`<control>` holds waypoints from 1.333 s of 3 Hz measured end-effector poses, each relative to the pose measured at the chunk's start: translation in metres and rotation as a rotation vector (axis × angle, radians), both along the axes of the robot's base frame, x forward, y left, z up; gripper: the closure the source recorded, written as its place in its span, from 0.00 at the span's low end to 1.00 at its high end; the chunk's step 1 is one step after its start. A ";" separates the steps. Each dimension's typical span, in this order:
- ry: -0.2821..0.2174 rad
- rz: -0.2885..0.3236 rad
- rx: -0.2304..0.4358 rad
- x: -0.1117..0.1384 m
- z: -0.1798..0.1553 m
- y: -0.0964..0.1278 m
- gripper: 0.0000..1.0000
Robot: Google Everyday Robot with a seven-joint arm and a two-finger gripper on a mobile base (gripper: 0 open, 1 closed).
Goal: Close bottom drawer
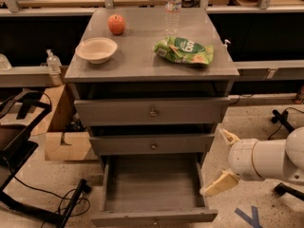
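On a speckled floor, in front of long workbenches, stands a grey cabinet [152,65] whose top carries an apple [116,23], a pale bowl [96,49], a water bottle [173,6] and a green snack bag [184,50]. The bottom drawer [142,217] is pulled far out toward the near side, its inside bare, below two less-extended drawer fronts. The gripper [223,160] hangs just right of that drawer's right wall, not touching it, its two tan fingers [219,184] spread apart and holding nothing.
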State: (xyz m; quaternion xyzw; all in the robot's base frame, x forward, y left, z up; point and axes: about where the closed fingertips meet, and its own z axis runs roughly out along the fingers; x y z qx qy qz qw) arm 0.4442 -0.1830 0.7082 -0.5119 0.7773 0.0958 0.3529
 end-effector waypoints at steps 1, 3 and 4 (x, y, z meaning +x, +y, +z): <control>-0.004 0.005 0.001 -0.002 -0.012 0.010 0.00; 0.030 -0.015 0.185 -0.019 -0.155 0.056 0.23; 0.056 -0.047 0.263 -0.020 -0.217 0.060 0.47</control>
